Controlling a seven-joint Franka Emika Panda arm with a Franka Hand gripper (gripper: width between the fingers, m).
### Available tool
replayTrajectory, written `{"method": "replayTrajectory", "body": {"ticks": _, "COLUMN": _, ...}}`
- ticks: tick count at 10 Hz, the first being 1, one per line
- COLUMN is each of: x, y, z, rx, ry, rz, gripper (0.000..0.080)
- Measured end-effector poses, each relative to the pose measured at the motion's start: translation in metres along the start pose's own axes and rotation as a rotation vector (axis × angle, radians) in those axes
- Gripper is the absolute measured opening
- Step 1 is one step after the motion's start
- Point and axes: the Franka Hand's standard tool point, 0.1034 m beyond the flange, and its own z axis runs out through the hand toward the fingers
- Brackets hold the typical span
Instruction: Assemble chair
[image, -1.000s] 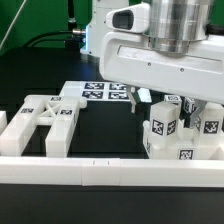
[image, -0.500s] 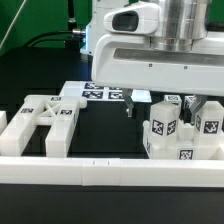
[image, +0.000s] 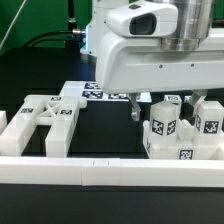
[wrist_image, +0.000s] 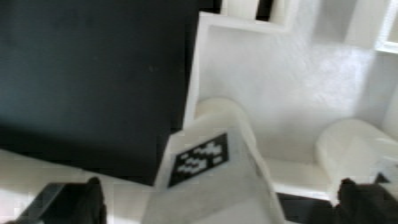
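Observation:
My gripper (image: 166, 106) hangs open just above a group of white tagged chair posts (image: 166, 132) at the exterior view's right, behind the front rail. One dark finger (image: 135, 108) shows beside the nearest post, apart from it. In the wrist view a tagged white post (wrist_image: 217, 160) stands between my two fingertips (wrist_image: 80, 205), and the gripper (wrist_image: 222, 207) straddles it with room on both sides. Nothing is held. The cross-braced frame (image: 45, 118) lies flat at the exterior view's left, with a white slab (image: 72, 93) just behind it.
A long white border rail (image: 110, 172) runs along the front. The marker board (image: 100, 92) lies behind the frame, partly under my hand. A second tagged post (image: 210, 124) stands close to the first, at the far right. The table is black.
My hand has turned in place above the tagged posts. The jaws have stayed open and no part has moved.

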Motion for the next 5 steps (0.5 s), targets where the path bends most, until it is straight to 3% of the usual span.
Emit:
{"method": "replayTrajectory", "body": {"ticks": 2, "x": -0.0029, "y": 0.0072, "z": -0.0032, "rx": 0.015, "ry": -0.031, "rz": -0.122, "gripper": 0.0649}}
{"method": "replayTrajectory", "body": {"ticks": 4, "x": -0.0008, "y": 0.0065, "z": -0.0027, "rx": -0.003, "ry": -0.028, "rz": -0.234, "gripper": 0.0640}}
{"method": "replayTrajectory", "body": {"ticks": 5, "x": 0.0009, "y": 0.0043, "z": -0.0028, "rx": -0.013, "ry": -0.026, "rz": -0.287, "gripper": 0.0489}}
